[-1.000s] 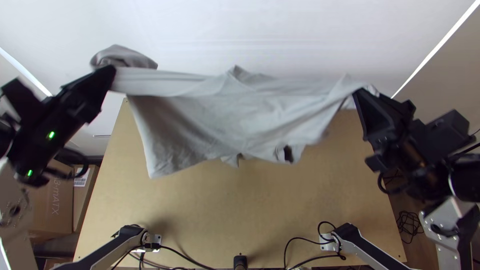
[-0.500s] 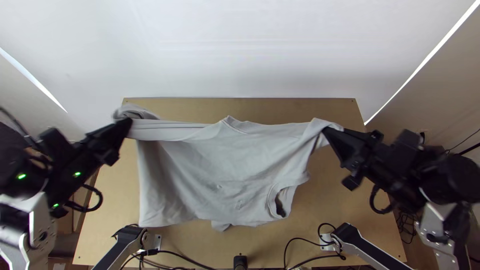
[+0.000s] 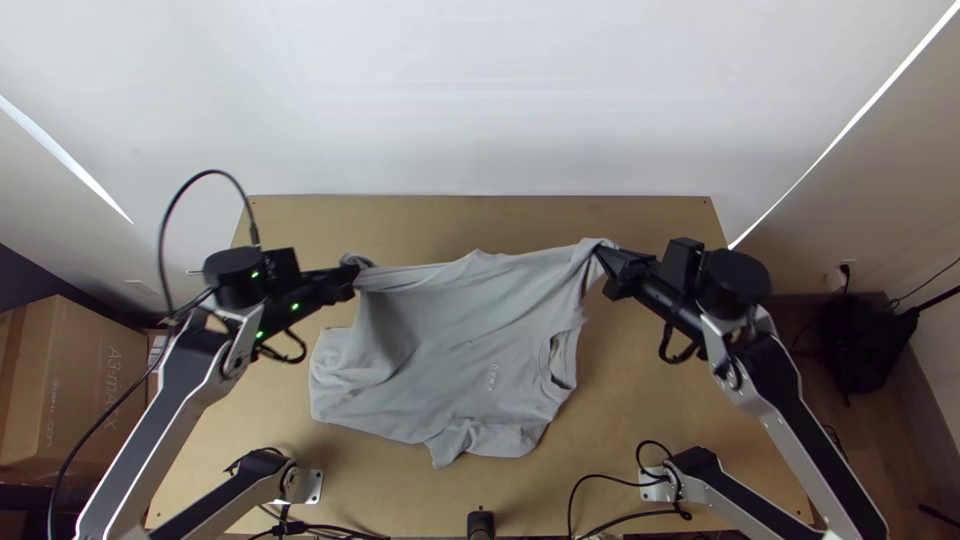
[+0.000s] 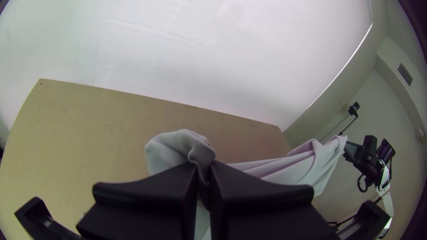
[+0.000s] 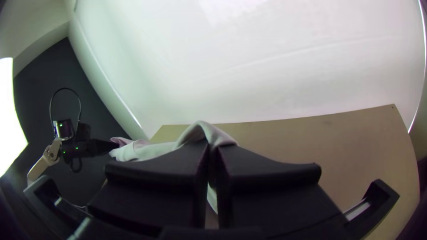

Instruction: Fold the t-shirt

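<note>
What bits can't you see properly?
Top view: what lies under the t-shirt, hidden by it.
Top view: its print, too small to read.
Left wrist view: t-shirt part inside left gripper, hidden by its jaws.
Right wrist view: same at the right gripper.
Top view: box, cut off by left edge.

Left arm (image 3: 155, 425): one, its pale-edged forearm link slanting in toward the left side of the t-shirt (image 3: 470, 345); black wrist (image 3: 235, 277) sitting beside the garment's left side, small green lights glowing. Left gripper (image 3: 352, 279): one, pointing inward, its two black fingers (image 4: 147, 189) closing on the t-shirt's far left corner. Right arm (image 3: 800, 430): one, its forearm link slanting in toward the t-shirt's right side; black wrist (image 3: 735, 285) sitting to the garment's right. Right gripper (image 3: 603, 256): one, pointing inward, its paired fingers (image 5: 267, 175) pinching the t-shirt's far right corner.
</note>
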Robot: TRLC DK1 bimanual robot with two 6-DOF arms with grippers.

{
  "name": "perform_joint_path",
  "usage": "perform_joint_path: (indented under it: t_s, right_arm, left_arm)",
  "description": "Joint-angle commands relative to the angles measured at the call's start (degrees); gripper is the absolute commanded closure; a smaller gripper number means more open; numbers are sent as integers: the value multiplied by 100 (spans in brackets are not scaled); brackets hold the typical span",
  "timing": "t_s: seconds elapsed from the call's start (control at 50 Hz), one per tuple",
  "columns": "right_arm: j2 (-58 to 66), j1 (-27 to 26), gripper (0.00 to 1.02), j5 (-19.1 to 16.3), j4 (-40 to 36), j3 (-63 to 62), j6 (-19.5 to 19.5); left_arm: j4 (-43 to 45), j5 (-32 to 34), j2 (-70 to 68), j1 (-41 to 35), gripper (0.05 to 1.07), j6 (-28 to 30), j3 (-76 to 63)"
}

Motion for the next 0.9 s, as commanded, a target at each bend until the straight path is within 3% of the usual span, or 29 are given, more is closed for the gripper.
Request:
perform_joint_path:
  t_s: [0.0, 0.22, 0.38, 0.66, 0.72, 0.76, 0.78, 0.84, 0.88]
  right_arm:
    - [593, -590, 100, 292, 575, -55, 326]
    - [2184, -1328, 100, 292, 1744, 121, 563]
    - [3063, -1715, 100, 345, 2043, 525, 625]
    - [4250, -2102, 100, 776, 2456, 1158, 625]
    - [4338, -2119, 90, 872, 2509, 1219, 634]
    - [4390, -2119, 80, 925, 2509, 1272, 634]
    - [4417, -2128, 67, 960, 2509, 1298, 634]
    - [4496, -2128, 22, 1013, 2333, 1404, 625]
    - [4540, -2137, 11, 1039, 2069, 1518, 634]
  left_arm:
    - [604, -345, 795, 94, 105, 97, -43]
    - [1413, -406, 2878, -46, 105, 35, 959]
    - [1782, -503, 4030, -143, 105, 35, 1846]
    - [1844, -661, 5691, -433, 105, 18, 3411]
    - [1826, -679, 5858, -503, 102, 9, 3622]
    - [1852, -679, 5937, -530, 89, 9, 3701]
    - [1861, -679, 5954, -565, 78, 9, 3736]
    - [1870, -679, 6025, -626, 39, 26, 3859]
    - [1905, -679, 6051, -644, 8, 26, 3938]
